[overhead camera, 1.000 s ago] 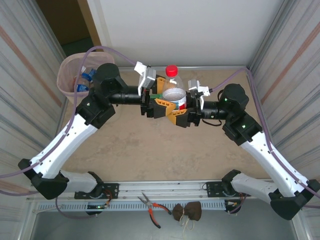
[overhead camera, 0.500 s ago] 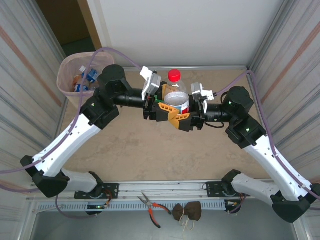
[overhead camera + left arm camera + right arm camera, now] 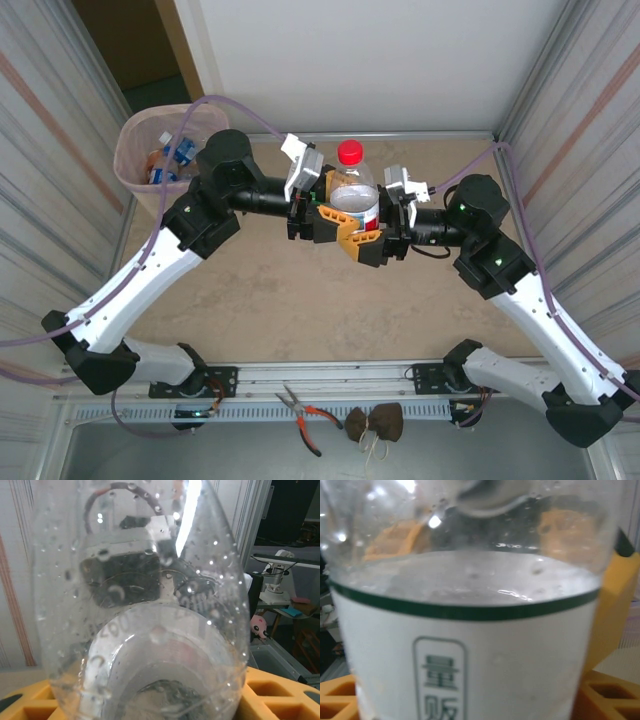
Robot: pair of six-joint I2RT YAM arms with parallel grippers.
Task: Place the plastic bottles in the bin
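Clear red-capped bottle [image 3: 352,192] between both: left pincer [image 3: 330,205] clamps it, right pincer [image 3: 372,224] wraps it, can't tell if it's gripping.

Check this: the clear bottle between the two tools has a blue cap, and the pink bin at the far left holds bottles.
The cap is red, not blue; the top external view shows it. The rest stands: the clear bottle sits between the left tool and the right tool, and the pink bin at the far left holds bottles.

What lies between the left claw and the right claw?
A clear plastic bottle with a red cap lies between the left claw and the right claw, as the top external view shows.
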